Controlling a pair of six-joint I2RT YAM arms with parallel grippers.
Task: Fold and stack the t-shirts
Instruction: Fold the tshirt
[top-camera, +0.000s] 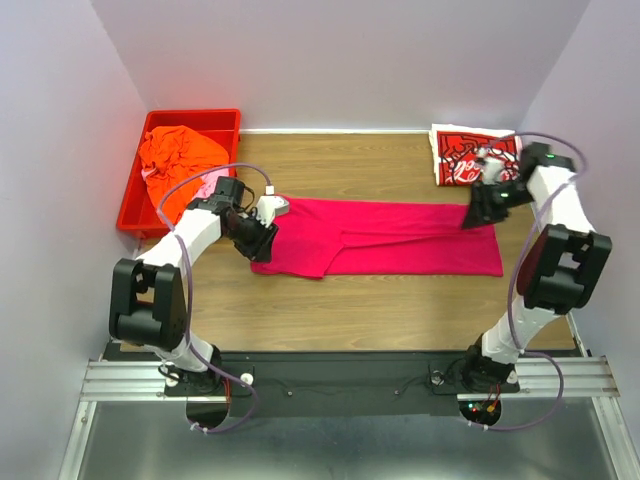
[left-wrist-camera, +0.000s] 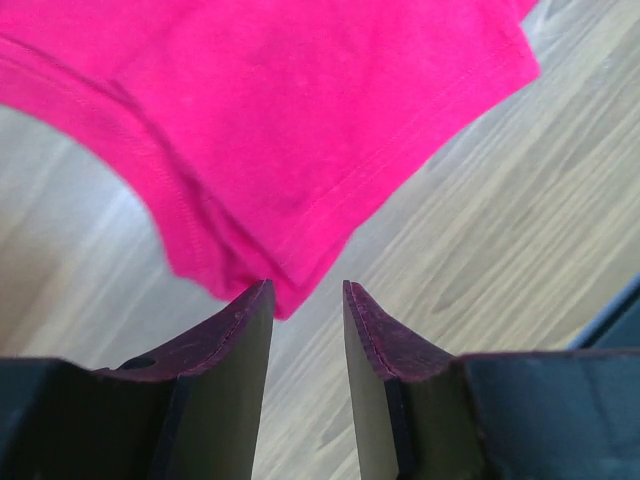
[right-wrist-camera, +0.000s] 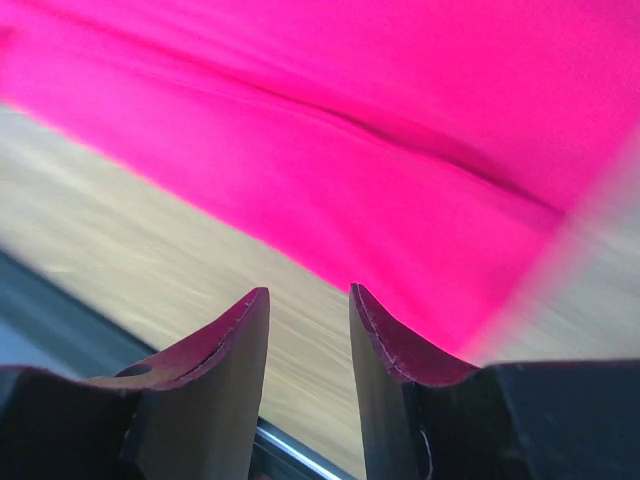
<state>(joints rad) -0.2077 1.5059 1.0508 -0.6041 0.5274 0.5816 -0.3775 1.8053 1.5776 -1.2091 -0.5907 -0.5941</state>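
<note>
The magenta shirt (top-camera: 400, 235) lies flat across the middle of the table (top-camera: 330, 300). It is folded into a long band that runs from left of centre to the right side of the top view. A fold line runs along its length, and its left end dips into a wider flap toward the lower edge.

The left gripper (left-wrist-camera: 307, 292) hangs at the band's left end. Its fingers (left-wrist-camera: 240, 340) are spread apart with nothing between them. In the left wrist view, a doubled, hemmed corner of the shirt lies just beyond the tips, with bare wood below it.

The right gripper (right-wrist-camera: 308, 295) is at the band's upper right corner. Its jaws are also spread and hold nothing. In its wrist view the pink cloth fills the upper part of the frame, blurred, and wood shows under the tips.

The folded red-and-white shirt (top-camera: 462, 155) sits in the upper right of the table, just beyond the right gripper.

The red bin (top-camera: 128, 205) stands at the upper left of the table. It holds a crumpled orange shirt (top-camera: 180, 155), and a light pink shirt (top-camera: 212, 184) spills at its lower right corner, near the left arm.
</note>
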